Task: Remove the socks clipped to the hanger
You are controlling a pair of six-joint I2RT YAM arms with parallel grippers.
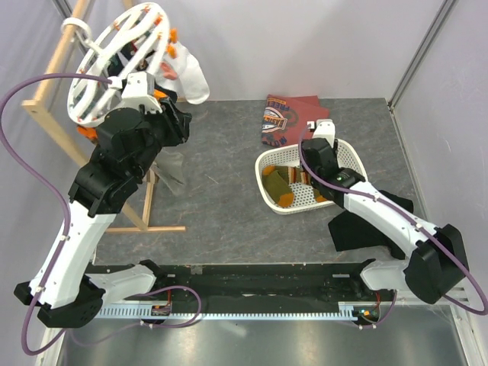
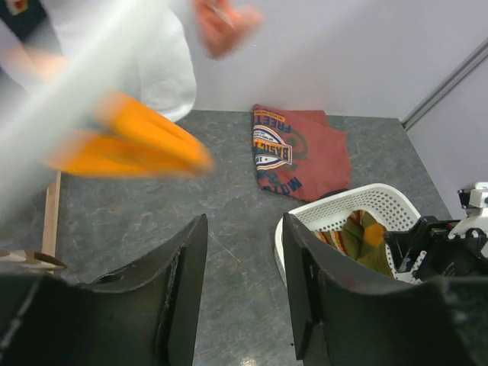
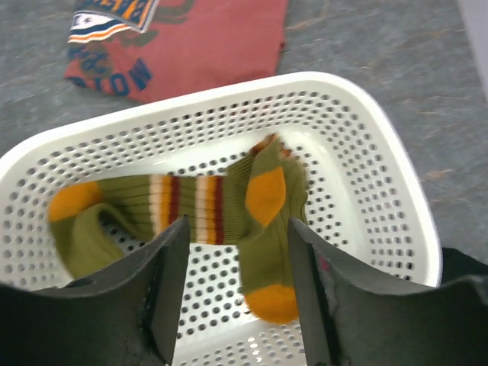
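The round white hanger with orange clips hangs at the far left from a wooden rack. A white sock is clipped to it; it shows blurred in the left wrist view, next to an orange clip. My left gripper is open and empty just below the hanger. Olive-green striped socks lie in the white mesh basket. My right gripper hovers open and empty above them; one olive sock lies between its fingers.
A folded maroon printed shirt lies behind the basket, also seen in the left wrist view and the right wrist view. A black cloth lies under my right arm. The wooden rack stands at the left. The basket rim surrounds the right gripper.
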